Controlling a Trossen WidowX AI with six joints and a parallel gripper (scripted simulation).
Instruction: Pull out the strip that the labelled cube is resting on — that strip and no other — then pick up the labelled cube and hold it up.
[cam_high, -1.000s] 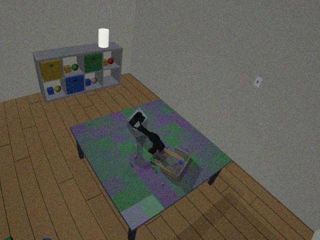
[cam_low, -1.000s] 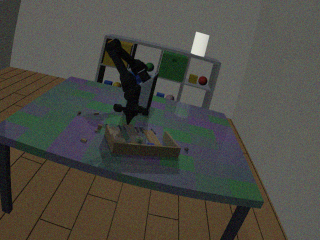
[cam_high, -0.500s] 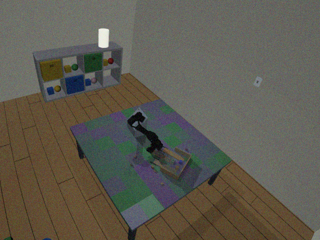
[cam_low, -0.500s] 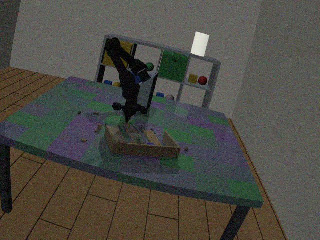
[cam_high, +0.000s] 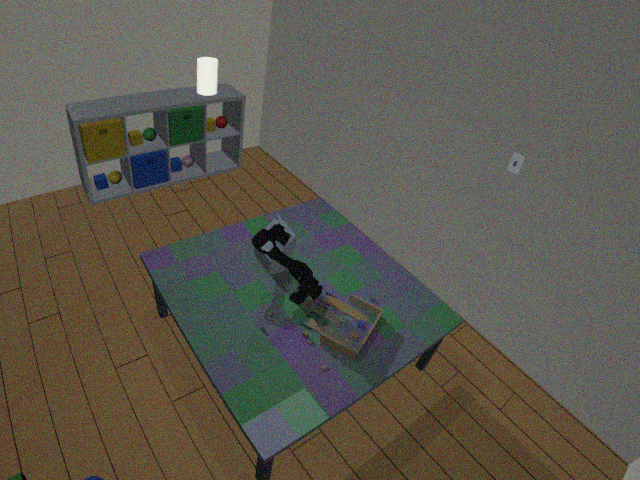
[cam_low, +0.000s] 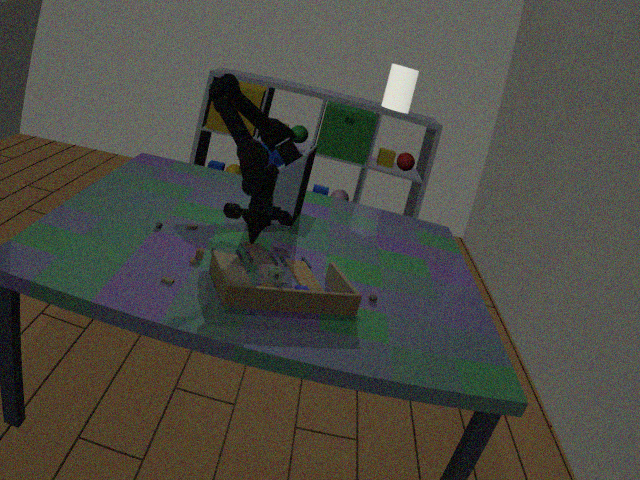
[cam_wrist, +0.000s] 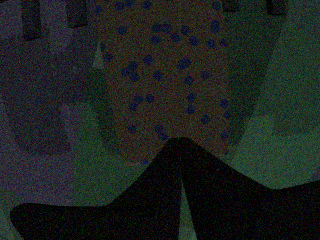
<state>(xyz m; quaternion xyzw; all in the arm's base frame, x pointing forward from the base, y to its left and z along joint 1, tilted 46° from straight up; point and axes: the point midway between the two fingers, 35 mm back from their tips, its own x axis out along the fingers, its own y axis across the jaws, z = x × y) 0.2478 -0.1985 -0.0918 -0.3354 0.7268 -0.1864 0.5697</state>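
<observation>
My gripper (cam_low: 252, 240) (cam_wrist: 178, 146) is shut on the near end of the dotted strip. Its tips stand in front of the open near end of the wooden box (cam_low: 289, 303) (cam_high: 342, 347). In the wrist view an orange-brown strip with blue dots (cam_wrist: 165, 87) runs away from me, and its near end lies between the fingertips. A plain tan strip (cam_high: 345, 308) (cam_low: 306, 275) lies along one side of the box. A small pale block (cam_low: 274, 274) shows inside. I cannot tell whether it is the labelled cube, nor which strip bears that cube.
Dark upright bars (cam_wrist: 31, 19) (cam_wrist: 230, 5) stand on both sides of the dotted strip. A blue piece (cam_high: 360, 324) (cam_low: 301, 287) and an orange piece (cam_high: 354, 334) are inside the box. Small loose bits (cam_high: 324, 367) (cam_low: 167, 280) (cam_low: 372, 298) lie on the table outside it.
</observation>
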